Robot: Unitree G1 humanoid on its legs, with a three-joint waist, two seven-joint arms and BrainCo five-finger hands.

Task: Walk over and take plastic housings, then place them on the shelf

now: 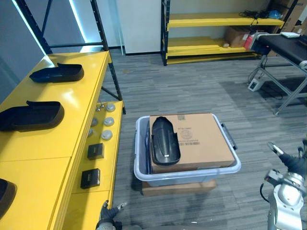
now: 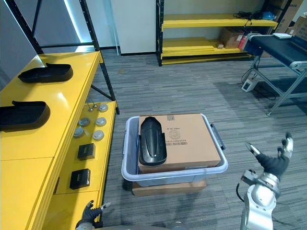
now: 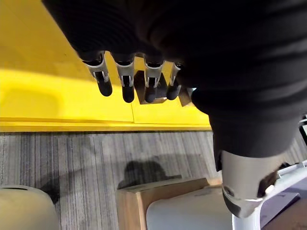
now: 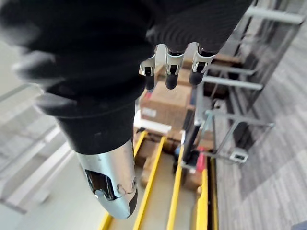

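Black moulded plastic, the housing lies along the left edge of the cardboard box in the pale bin, beside the yellow shelf. It looks light, stiff and glossy enough to slip, so a grip across its narrow middle seems safest. Left hand and right hand are both released and empty, well apart from it.

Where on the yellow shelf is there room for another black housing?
Widest bare patch on the top shelf: between the middle housing and the near housing. A narrower strip lies between middle and far housing. The lower ledge, with discs and small boxes, is crowded.
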